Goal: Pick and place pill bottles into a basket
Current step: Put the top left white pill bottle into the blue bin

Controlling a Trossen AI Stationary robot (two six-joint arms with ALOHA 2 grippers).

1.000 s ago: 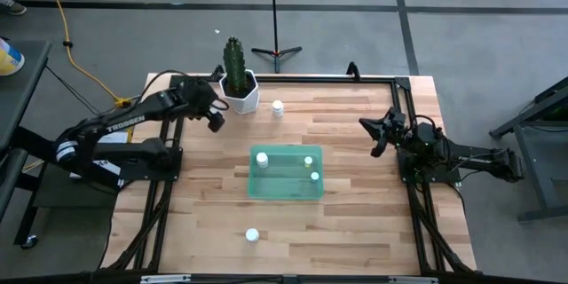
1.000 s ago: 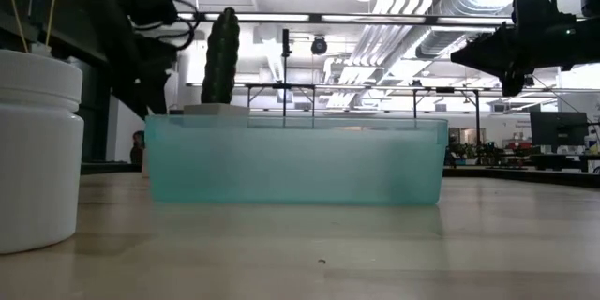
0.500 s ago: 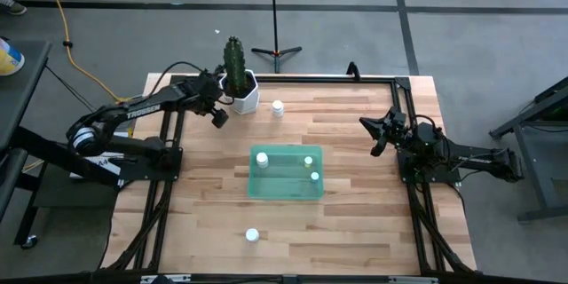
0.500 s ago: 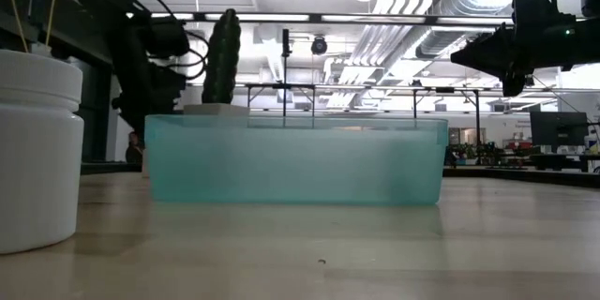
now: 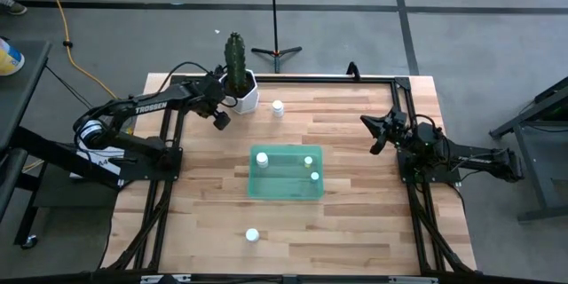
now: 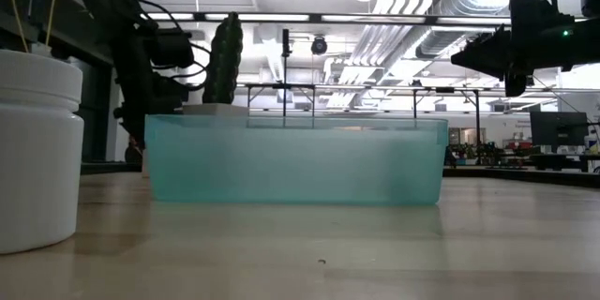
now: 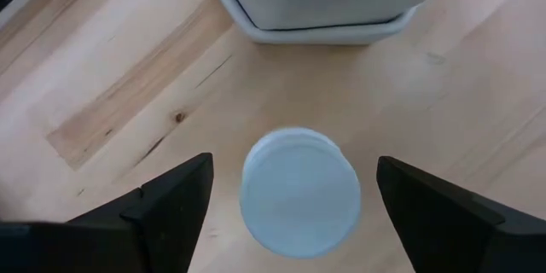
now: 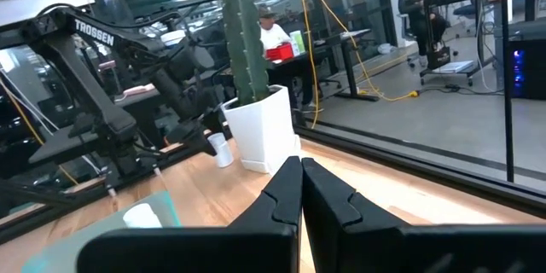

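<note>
My left gripper (image 5: 218, 117) is open, pointing down beside the white hexagonal cactus pot (image 5: 240, 97). In the left wrist view its fingers stand on either side of a white pill bottle (image 7: 299, 192) that stands on the table, without touching it (image 7: 294, 171). The gripper hides this bottle in the high view. The green basket (image 5: 285, 186) sits mid-table with three bottles in it (image 5: 261, 157). One bottle (image 5: 278, 107) stands right of the pot and another (image 5: 252, 235) stands near the front edge. My right gripper (image 5: 377, 133) is shut and empty at the table's right.
The cactus pot (image 7: 316, 4) stands close behind the bottle under my left gripper. The tall cactus (image 6: 222, 61) rises above it. Black frame rails run along the table's left, right and far edges. Bare wood lies around the basket (image 6: 295, 161).
My left arm has stayed by the cactus pot, and its gripper has gone down toward the table beside the pot. My right arm has kept still.
</note>
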